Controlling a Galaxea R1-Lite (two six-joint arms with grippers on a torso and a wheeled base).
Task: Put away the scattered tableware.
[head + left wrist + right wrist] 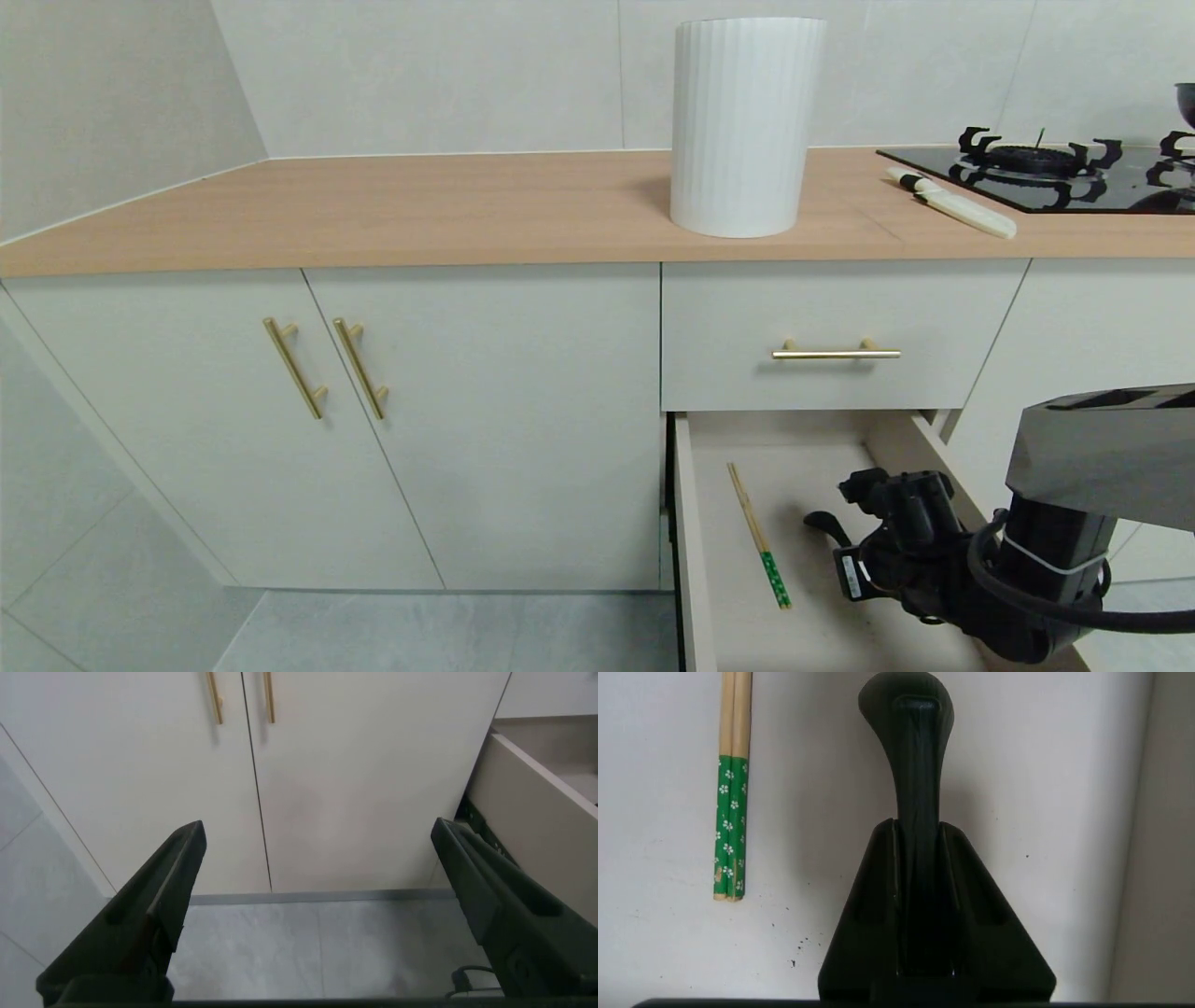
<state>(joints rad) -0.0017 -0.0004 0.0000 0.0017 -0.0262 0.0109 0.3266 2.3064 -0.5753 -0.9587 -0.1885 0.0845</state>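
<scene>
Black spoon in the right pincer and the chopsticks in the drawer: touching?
Apart. The right wrist view shows a strip of bare drawer floor between the spoon and the chopsticks; the head view agrees.

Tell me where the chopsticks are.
Head view, lower right: the chopsticks lie flat in the open drawer, just left of the black spoon held by the right pincer.

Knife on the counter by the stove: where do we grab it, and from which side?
Probably mid-length, from straight above, pinching across its narrow width. The knife lies flat and diagonal on the counter, so its two long sides are free. I cannot tell which end is the handle.
</scene>
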